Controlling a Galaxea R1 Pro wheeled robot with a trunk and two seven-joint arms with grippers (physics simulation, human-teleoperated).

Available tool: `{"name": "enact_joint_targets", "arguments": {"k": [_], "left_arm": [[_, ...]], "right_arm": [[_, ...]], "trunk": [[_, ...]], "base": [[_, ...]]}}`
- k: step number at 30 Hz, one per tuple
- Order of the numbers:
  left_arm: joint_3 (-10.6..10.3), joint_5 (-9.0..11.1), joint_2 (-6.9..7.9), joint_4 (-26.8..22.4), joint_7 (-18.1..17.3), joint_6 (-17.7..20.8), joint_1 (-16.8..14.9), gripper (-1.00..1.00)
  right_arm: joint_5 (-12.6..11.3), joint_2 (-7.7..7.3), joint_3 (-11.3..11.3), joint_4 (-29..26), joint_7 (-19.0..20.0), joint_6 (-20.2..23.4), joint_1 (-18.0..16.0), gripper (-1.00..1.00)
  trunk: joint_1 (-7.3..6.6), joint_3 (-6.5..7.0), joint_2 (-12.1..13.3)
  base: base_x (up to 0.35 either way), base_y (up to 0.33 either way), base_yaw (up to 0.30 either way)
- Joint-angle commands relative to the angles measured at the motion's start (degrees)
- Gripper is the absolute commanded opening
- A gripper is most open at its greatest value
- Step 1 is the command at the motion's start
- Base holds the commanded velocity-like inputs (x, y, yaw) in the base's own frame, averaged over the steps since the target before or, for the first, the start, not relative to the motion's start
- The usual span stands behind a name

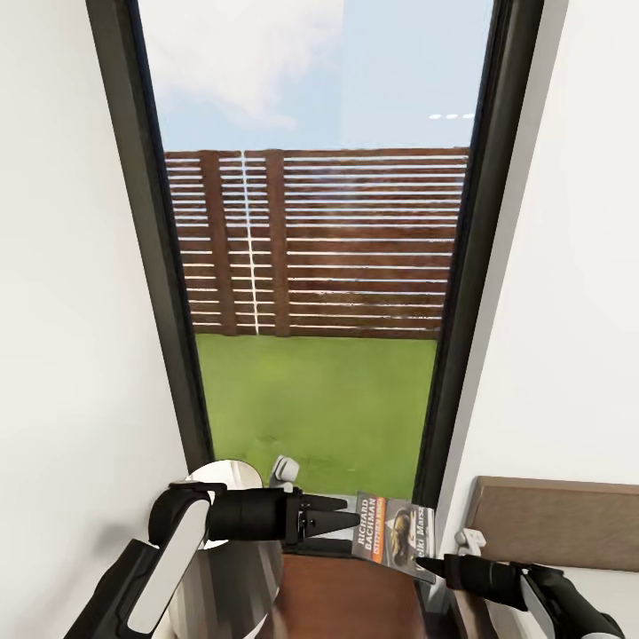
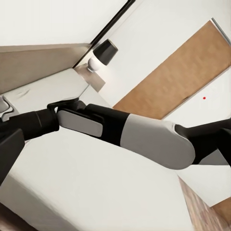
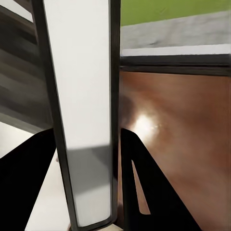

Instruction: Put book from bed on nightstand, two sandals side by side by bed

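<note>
Book held over the nightstand at the window.

Head view: the right gripper (image 1: 424, 563) clamped the book (image 1: 394, 527) above the nightstand (image 1: 351, 596); the left gripper (image 1: 342, 520) was wide open, beside a lamp (image 1: 235, 541). Left wrist view: the bed (image 2: 72, 183) lay below. Right wrist view: the fingers (image 3: 144, 192) pinched the book's edge (image 3: 84, 110).

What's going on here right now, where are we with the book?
The right gripper is shut on the book, holding it on edge above the reddish-brown nightstand in front of the tall window. The right wrist view shows the book's edge between the fingers with the nightstand top underneath. The left gripper is free, close beside the book. The book is not yet set down.
</note>
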Motion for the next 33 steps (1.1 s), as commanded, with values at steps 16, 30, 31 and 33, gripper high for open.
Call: {"name": "enact_joint_targets", "arguments": {"k": [16, 30, 31, 33], "left_arm": [[-0.03, 0.07, 0.04, 0.00, -1.08, 0.19, 0.03, 1.00], [-0.37, 0.03, -0.57, 0.06, -7.72, 0.19, 0.04, 1.00], [-0.46, 0.02, -0.77, 0.09, -7.84, 0.19, 0.05, 1.00], [-0.60, 0.01, -1.34, 0.09, -8.07, 0.19, 0.14, 1.00]], "right_arm": [[0.45, 0.18, -0.41, 0.58, -0.02, 0.17, 0.00, -1.00], [0.45, 0.03, -0.56, 0.85, -0.09, 0.14, -0.03, -1.00], [0.45, 0.03, -0.57, 0.85, -0.08, 0.14, -0.03, -1.00], [0.45, 0.02, -0.56, 0.86, -0.06, 0.14, -0.01, -1.00]], "trunk": [[0.02, -0.02, -0.04], [0.02, -0.02, -0.04], [0.02, -0.02, -0.04], [0.02, -0.02, -0.04]], "base": [[0.000, 0.000, 0.000], [0.000, 0.000, 0.000], [0.000, 0.000, 0.000], [0.000, 0.000, 0.000]]}}
